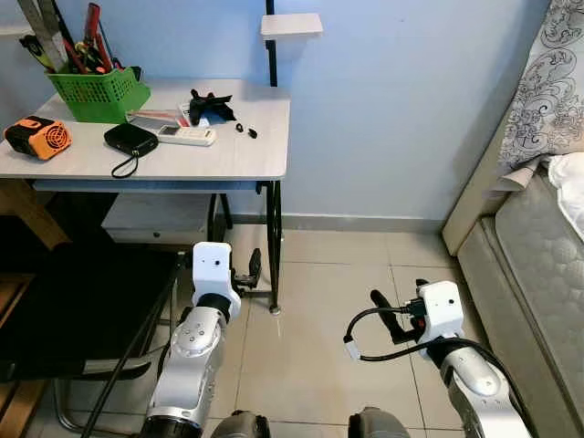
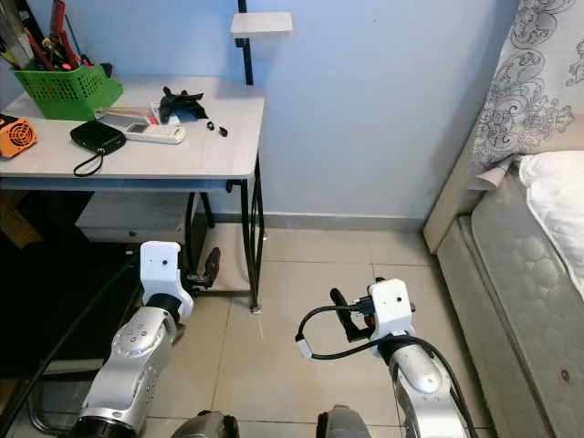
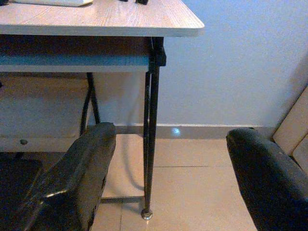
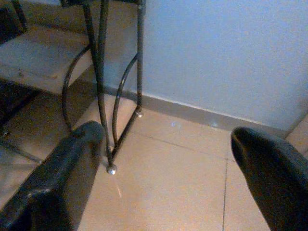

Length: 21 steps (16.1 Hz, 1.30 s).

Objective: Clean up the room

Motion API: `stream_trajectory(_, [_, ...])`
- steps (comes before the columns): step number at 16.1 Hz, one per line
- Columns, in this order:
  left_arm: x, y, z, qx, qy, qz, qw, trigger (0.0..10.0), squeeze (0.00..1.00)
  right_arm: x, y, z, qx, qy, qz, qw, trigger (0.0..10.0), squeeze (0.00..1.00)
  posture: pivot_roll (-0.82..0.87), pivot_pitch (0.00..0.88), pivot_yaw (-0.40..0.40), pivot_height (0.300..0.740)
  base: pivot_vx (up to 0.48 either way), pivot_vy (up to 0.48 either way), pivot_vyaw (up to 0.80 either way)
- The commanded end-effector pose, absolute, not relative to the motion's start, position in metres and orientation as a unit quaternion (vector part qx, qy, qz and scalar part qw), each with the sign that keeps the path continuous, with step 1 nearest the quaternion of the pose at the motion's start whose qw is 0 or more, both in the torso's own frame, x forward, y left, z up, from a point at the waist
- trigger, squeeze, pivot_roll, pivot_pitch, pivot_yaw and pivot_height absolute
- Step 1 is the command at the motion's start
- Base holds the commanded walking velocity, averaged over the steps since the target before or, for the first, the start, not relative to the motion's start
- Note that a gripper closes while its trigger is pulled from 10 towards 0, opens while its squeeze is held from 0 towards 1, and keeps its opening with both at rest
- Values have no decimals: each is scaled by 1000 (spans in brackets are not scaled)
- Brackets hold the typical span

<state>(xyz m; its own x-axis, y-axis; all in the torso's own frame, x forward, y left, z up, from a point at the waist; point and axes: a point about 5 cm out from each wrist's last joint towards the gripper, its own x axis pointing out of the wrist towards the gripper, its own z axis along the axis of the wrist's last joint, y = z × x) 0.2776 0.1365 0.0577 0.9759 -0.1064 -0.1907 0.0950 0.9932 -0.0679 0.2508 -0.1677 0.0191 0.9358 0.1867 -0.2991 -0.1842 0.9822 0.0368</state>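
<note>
A wooden desk [image 1: 239,161] stands against the blue wall ahead on the left. On it sit a green basket [image 1: 97,92] full of tools, an orange device [image 1: 36,137], a black pouch [image 1: 130,139] with a strap, a white remote [image 1: 188,136], a black crumpled item [image 1: 210,106] and two small black pieces [image 1: 247,130]. My left gripper [image 1: 251,270] is low beside the desk leg [image 3: 150,144], open and empty. Over the floor tiles my right gripper [image 1: 391,316] is also open and empty, its fingers [image 4: 57,187] spread wide.
A black chair [image 1: 82,310] is tucked at the desk on the left. A bed mattress [image 1: 538,265] with a patterned curtain [image 1: 547,82] lines the right side. A small white shelf [image 1: 290,25] hangs above the desk. Tiled floor [image 1: 338,274] lies between desk and bed.
</note>
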Motion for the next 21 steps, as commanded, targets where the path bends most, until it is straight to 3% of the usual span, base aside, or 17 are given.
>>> stream_trajectory(1, [302,135,89,-22,28,-68,997,10000,1000,286,-151,54,58,83,56,993,10000,1000,-98,0,12,695,0,0,0])
stream_trajectory(3, [311,136,106,6,-7,-66,998,10000,1000,287,-168,62,74,49,6,996,10000,1000,-106,0,11,695,0,0,0])
stream_trajectory(5, [314,130,107,28,-5,-83,996,10000,1000,289,-167,62,67,56,20,996,10000,1000,-109,0,12,695,0,0,0])
stream_trajectory(6, [311,131,103,25,-2,-79,997,10000,0,283,-169,56,55,71,15,996,10000,0,-101,0,17,695,0,0,0])
stream_trajectory(7, [301,131,99,1,2,-79,997,10000,0,269,-173,54,37,73,16,997,10000,0,-96,0,25,695,0,0,0])
stream_trajectory(8, [272,123,74,9,50,-129,990,10000,988,242,-185,45,13,89,21,996,10000,1000,-117,0,40,695,0,0,0])
stream_trajectory(9, [262,125,57,5,79,-143,986,10000,1000,233,-192,35,14,107,5,994,10000,1000,-119,0,39,695,0,0,0])
stream_trajectory(10, [285,131,69,10,60,-110,992,10000,1000,245,-187,36,19,102,-10,995,10000,1000,-129,0,52,695,0,0,0])
stream_trajectory(11, [292,130,80,-3,42,-133,990,10000,0,251,-175,41,-1,91,27,995,10000,0,-131,0,56,695,0,-322,0])
stream_trajectory(13, [300,128,85,18,30,-138,990,10000,0,263,-171,43,-5,100,16,995,10000,0,-146,0,61,695,0,-456,-716])
stream_trajectory(15, [301,120,87,-9,21,-155,988,10000,0,264,-174,43,-5,100,10,995,10000,0,-156,0,58,695,0,0,-653])
stream_trajectory(17, [301,113,87,-15,17,-181,983,10000,0,264,-169,44,-16,98,18,995,10000,0,-160,0,51,695,0,480,-650])
stream_trajectory(21, [309,122,84,20,25,-171,985,10000,0,269,-167,44,-19,100,13,995,10000,0,-164,0,59,679,0,0,-555])
